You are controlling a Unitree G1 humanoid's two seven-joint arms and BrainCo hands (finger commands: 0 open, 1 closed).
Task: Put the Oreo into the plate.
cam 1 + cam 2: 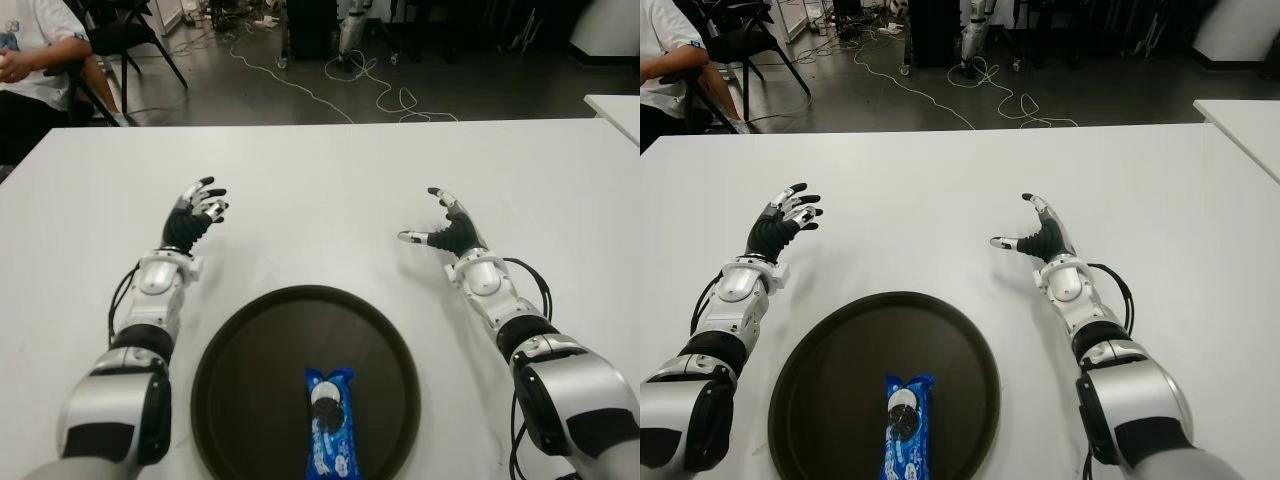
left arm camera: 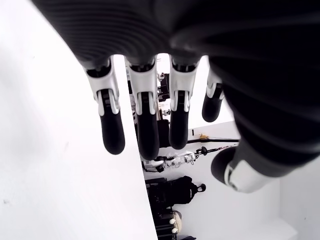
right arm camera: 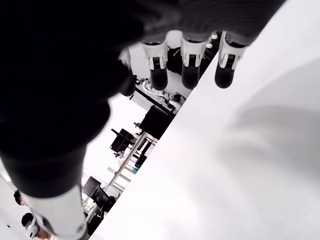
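Oreo pack (image 1: 329, 420) lies inside the dark plate (image 1: 240, 340), toward its 6 o'clock rim; both my hands are released and hold nothing.

My left hand (image 1: 198, 212) hovers at the plate's 10 o'clock, my right hand (image 1: 444, 226) at 2 o'clock, fingers spread. Risk, as I judge it: drawing either arm back along the rim could nudge the plate and slide the pack. The white table (image 1: 320, 180) is bare toward 12 o'clock.

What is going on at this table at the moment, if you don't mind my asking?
The Oreo pack lies inside the dark round plate on the white table, near the plate's front edge. Neither hand holds anything: the left hand shows beyond the plate to its left and the right hand to its right, both with fingers open.
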